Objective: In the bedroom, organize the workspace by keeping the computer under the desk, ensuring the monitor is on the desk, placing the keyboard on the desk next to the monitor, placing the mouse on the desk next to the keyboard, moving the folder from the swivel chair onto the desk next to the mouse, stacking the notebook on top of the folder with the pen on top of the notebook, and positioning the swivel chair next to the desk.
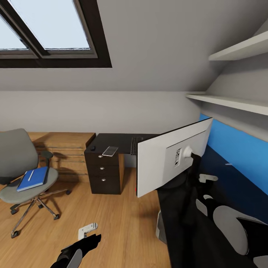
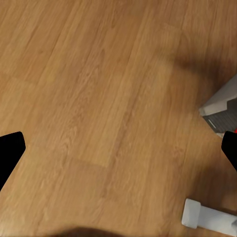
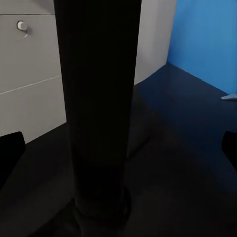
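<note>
- The right claw stands open around the monitor stand on the desk.
- The left claw hangs open above the floor.
- The folder lies on the swivel chair.

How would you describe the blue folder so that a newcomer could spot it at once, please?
Look left of the desk's dark drawer unit to the grey swivel chair on the wood floor. On its seat lies the folder, flat and bright blue, with a slim white pen on top; nothing else on the chair is blue.

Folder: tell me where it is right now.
In the head view the blue folder lies on the seat of the swivel chair at left, a white pen on top, left of the desk's drawer unit.
</note>
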{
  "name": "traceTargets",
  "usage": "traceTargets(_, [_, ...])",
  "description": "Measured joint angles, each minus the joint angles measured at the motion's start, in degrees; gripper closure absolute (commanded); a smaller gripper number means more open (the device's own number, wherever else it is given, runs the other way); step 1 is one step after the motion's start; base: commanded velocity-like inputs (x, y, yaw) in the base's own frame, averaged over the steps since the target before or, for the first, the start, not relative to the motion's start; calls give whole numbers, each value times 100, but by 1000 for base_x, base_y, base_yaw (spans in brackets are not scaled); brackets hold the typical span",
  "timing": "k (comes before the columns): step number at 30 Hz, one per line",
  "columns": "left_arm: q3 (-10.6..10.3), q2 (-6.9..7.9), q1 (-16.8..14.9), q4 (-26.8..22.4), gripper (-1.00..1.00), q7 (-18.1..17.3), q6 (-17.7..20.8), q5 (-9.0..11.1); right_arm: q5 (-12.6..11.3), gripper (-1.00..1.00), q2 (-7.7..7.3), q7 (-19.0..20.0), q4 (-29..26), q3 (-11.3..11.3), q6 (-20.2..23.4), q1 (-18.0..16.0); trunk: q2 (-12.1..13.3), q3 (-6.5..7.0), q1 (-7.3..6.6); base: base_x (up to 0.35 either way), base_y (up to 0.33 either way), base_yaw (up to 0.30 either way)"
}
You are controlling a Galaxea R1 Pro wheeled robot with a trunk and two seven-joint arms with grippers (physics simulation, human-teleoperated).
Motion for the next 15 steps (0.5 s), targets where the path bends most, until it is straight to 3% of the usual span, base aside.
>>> traceTargets(7, [0, 0, 0, 1, -100, -7, -4, 0, -1, -100, 0, -1, 0, -1, 0, 0, 0, 0, -2, 146, 0, 0])
traceTargets(15, [0, -7, 0, 1, -100, -9, 8, 0, 4, -100, 0, -6, -64, 6, 6, 0, 0, 0, 0, 28, 0, 0])
